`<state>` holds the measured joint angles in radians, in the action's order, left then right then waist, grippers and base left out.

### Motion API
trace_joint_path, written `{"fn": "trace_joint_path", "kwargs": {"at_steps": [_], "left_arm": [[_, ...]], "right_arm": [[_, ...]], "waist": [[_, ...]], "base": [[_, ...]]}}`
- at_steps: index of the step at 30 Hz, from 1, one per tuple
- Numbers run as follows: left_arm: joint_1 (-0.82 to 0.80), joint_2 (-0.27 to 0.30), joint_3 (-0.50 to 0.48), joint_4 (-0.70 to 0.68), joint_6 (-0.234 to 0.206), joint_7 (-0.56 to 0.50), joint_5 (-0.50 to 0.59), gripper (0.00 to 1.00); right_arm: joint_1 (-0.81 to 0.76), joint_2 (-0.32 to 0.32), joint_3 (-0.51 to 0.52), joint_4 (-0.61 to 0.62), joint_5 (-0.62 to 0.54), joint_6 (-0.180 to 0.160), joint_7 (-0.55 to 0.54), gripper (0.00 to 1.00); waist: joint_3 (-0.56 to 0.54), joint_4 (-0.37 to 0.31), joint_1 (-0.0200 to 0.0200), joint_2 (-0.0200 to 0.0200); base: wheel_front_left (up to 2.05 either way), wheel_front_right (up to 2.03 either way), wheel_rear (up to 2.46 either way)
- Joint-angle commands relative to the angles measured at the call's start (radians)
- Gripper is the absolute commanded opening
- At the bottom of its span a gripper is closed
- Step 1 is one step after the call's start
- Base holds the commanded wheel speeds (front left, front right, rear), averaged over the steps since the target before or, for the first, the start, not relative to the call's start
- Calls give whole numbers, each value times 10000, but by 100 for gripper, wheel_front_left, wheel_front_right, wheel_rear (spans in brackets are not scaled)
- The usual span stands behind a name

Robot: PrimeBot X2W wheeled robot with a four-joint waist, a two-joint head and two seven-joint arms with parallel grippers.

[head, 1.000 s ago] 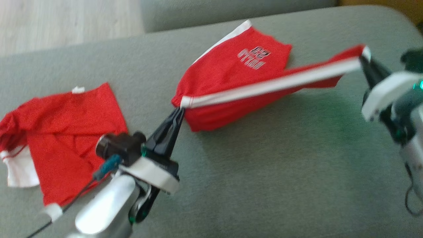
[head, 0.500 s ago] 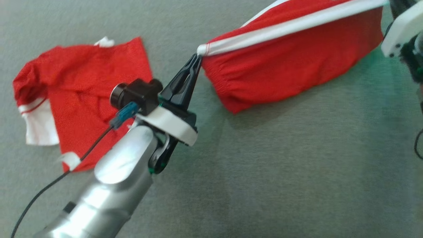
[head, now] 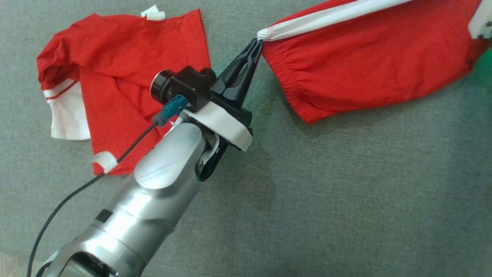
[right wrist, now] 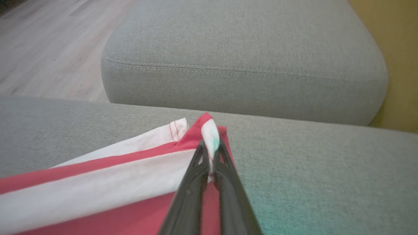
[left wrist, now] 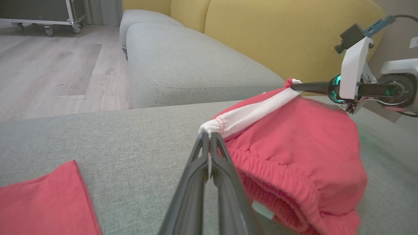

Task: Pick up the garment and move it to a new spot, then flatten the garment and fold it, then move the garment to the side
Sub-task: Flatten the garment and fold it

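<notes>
So the left claw (head: pixel 256 45) pinches the shorts (head: pixel 365 69) by one end of the white band (head: pixel 326 17). Band runs toward 2 o'clock, right claw (right wrist: pixel 210 147) clamping the far end.

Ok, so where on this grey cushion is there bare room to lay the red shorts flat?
The widest bare cushion lies nearer the robot, below the held shorts and right of the left forearm. The far left is crowded: the red shirt lies there, with a narrow gap between it and the shorts, taken by the left end effector.
</notes>
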<state>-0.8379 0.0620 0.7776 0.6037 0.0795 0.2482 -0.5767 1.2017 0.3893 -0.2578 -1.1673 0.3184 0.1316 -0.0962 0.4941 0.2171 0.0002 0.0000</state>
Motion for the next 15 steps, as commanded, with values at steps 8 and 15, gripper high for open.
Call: {"fn": "trace_joint_path", "kwargs": {"at_steps": [8, 15], "left_arm": [[-426, 85, -837, -258, -151, 131, 299, 100], [95, 244, -1653, -617, -185, 134, 589, 100]], "right_arm": [[556, -310, 563, -416, 303, -9, 1456, 100], [183, -452, 352, -264, 820, -9, 2541, 100]], "waist": [[-52, -119, -2, 0], [-679, -581, -2, 0]], "base": [[0, 0, 0], [0, 0, 0]]}}
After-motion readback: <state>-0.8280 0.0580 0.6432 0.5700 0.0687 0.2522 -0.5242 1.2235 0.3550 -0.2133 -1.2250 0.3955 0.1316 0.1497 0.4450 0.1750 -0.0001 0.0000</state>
